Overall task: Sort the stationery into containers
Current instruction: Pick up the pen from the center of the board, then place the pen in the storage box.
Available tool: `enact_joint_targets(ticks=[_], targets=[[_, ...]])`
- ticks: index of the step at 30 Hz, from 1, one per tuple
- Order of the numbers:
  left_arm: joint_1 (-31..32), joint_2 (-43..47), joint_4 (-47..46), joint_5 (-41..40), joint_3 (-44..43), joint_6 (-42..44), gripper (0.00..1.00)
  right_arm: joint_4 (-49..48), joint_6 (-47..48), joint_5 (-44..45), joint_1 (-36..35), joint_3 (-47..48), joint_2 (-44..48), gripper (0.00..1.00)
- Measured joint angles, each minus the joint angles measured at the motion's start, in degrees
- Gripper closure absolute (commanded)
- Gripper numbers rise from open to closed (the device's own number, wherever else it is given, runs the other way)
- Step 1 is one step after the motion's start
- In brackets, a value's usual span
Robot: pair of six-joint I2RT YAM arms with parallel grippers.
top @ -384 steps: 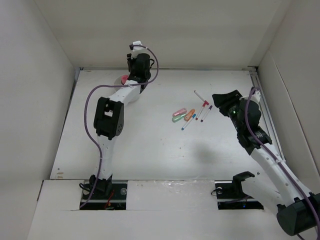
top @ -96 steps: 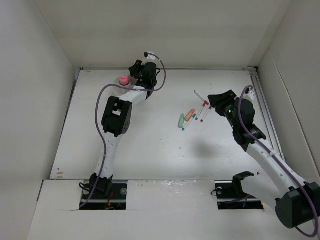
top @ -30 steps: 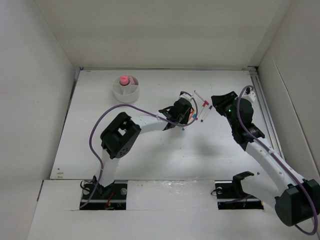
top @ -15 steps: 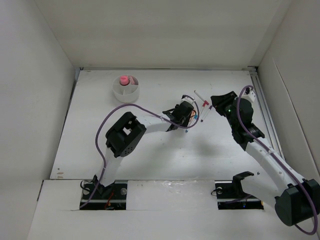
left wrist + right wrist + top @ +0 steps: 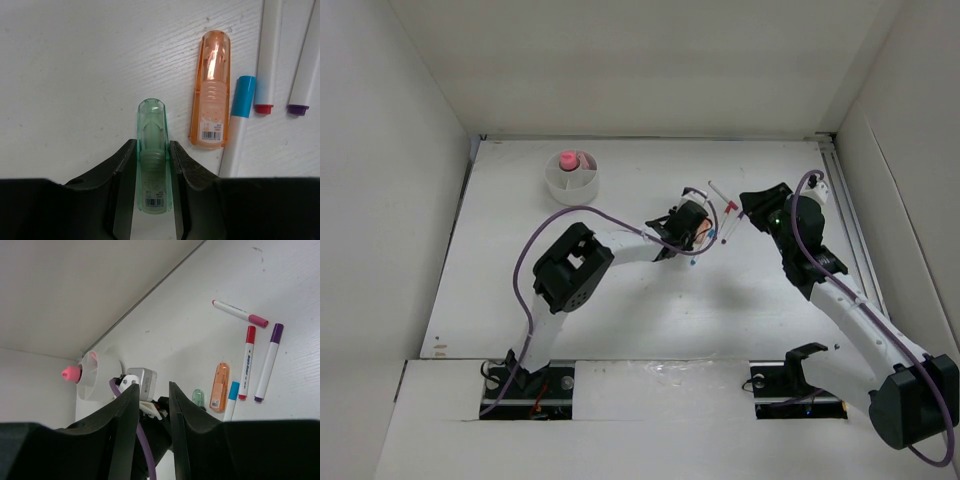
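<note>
Left jaws are clenching on green capsule (image 5: 151, 127) (orange capsule (image 5: 212, 85) lying at its 2 o'clock); right jaws hanging released, empty.

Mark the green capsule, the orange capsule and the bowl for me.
green capsule (image 5: 151, 131): left wrist view, on its clear upper body.
orange capsule (image 5: 213, 85): left wrist view, on the middle of its body.
bowl (image 5: 571, 193): top view, on its near outer wall.
</note>
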State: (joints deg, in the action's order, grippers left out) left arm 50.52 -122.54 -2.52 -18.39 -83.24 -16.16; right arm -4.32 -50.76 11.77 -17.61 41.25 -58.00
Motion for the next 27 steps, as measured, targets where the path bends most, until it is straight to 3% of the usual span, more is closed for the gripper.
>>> enact_joint_targets(ticks=[5, 15, 27], targets=[[-2.7, 7.2, -1.2, 0.2, 7.2, -1.8, 1.00, 0.0, 0.0, -0.3, 0.0, 0.0, 0.0, 0.63], [-19.1, 29.7, -11.8, -0.9, 14.0, -10.6, 0.98, 0.0, 0.0, -0.8, 0.0, 0.0, 0.0, 0.63], [-34.1, 32.5, -14.0, -6.5, 15.4, -15.9, 0.94, 0.0, 0.0, -1.4, -0.1, 0.0, 0.0, 0.63]])
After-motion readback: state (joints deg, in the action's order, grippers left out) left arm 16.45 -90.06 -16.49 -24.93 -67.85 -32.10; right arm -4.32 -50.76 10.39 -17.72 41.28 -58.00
